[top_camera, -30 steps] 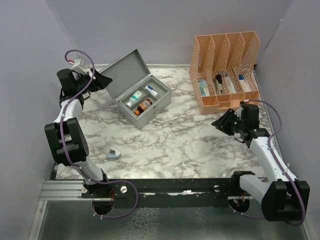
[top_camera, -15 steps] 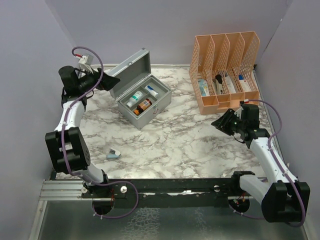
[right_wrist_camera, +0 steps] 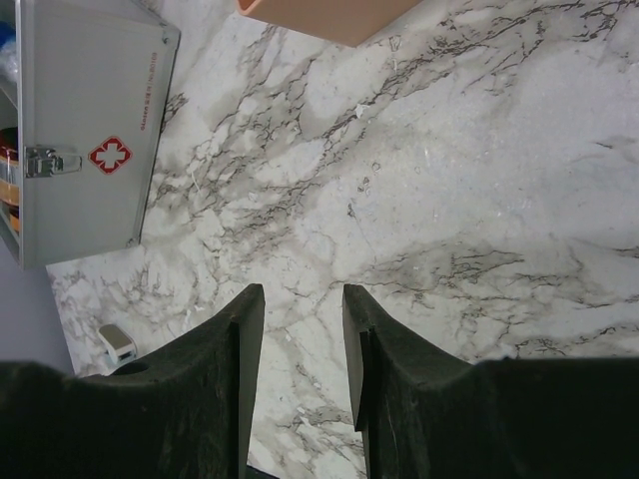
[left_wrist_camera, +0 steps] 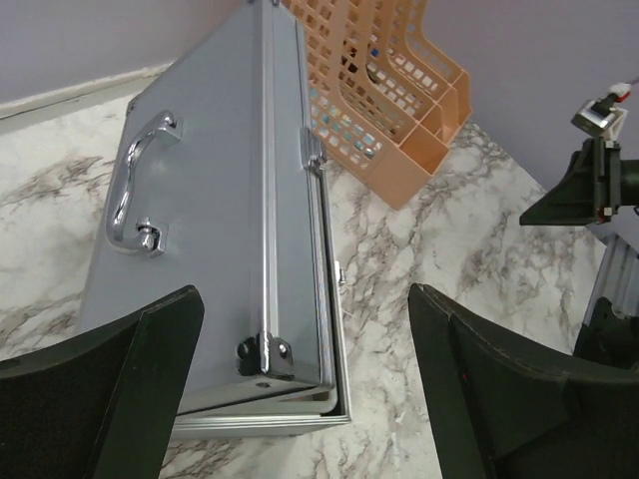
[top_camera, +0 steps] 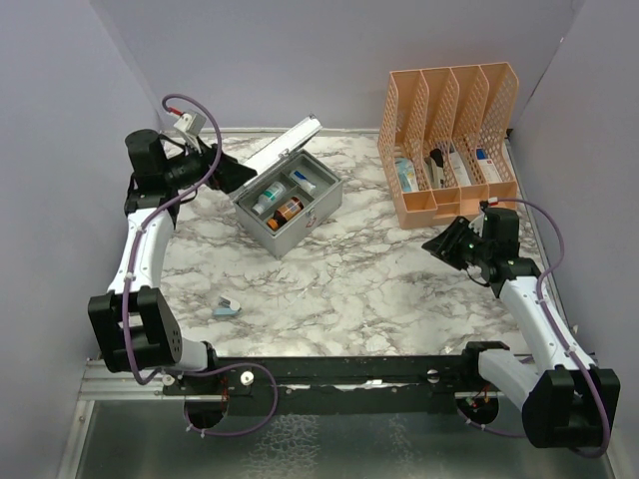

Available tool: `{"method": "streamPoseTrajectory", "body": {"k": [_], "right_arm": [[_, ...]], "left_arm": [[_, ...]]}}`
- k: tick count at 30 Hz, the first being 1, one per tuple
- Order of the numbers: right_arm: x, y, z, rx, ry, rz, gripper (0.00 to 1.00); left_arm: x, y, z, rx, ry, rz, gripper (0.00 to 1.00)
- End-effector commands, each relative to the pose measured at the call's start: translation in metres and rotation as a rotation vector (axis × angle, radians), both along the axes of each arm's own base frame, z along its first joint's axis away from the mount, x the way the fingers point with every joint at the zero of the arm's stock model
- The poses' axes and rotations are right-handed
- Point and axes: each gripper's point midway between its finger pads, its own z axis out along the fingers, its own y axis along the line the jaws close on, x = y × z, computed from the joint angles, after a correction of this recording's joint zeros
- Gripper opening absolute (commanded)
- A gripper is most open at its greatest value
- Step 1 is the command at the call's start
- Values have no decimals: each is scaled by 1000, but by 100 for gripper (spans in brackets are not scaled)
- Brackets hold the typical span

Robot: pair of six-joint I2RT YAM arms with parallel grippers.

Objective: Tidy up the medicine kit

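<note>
From above, the medicine kit [top_camera: 305, 215] sits left of the orange file organizer [top_camera: 449, 110]. Its long axis runs diagonally and its latch front faces near-right. The left gripper [top_camera: 222, 172] is behind the half-open lid [top_camera: 285, 148], probably to guide it shut. Left wrist view: the jaws are spread wide astride the lid's end, pinching nothing. Right wrist view: the right gripper [right_wrist_camera: 297, 294], nearer than the organizer, has its jaws parted and empty, aimed toward the bare table top.

medicine kit [top_camera: 312, 217] left of organizer [top_camera: 451, 100], bottles [top_camera: 288, 210] inside
</note>
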Motion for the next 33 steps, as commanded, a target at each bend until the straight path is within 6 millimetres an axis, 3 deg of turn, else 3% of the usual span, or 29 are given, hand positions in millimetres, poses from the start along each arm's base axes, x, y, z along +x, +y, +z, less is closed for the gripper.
{"method": "streamPoseTrajectory", "body": {"k": [1,5,8,12,18,22,25,33], "right_arm": [[4,7,7,6,-46,50,38],[6,14,14,8,-65,126,40],[9,23,22,15,-88,182,43],[14,46,30,28,-111,245,46],[33,112,55,26,-165,339,53],[59,153,79,62,-226,360,56],[87,176,87,68,-238,337,58],[173,196,96,29,-308,209,58]], "left_arm": [[-25,-18,35,-20,-24,-59,87],[-24,-18,47,-45,0,0,87],[-5,-10,43,-63,57,98,87],[31,-2,15,-32,159,221,89],[76,-3,-30,93,286,262,92],[92,-13,-72,81,412,187,91],[96,-19,-95,55,480,149,84],[82,-22,-131,78,590,122,72]]}}
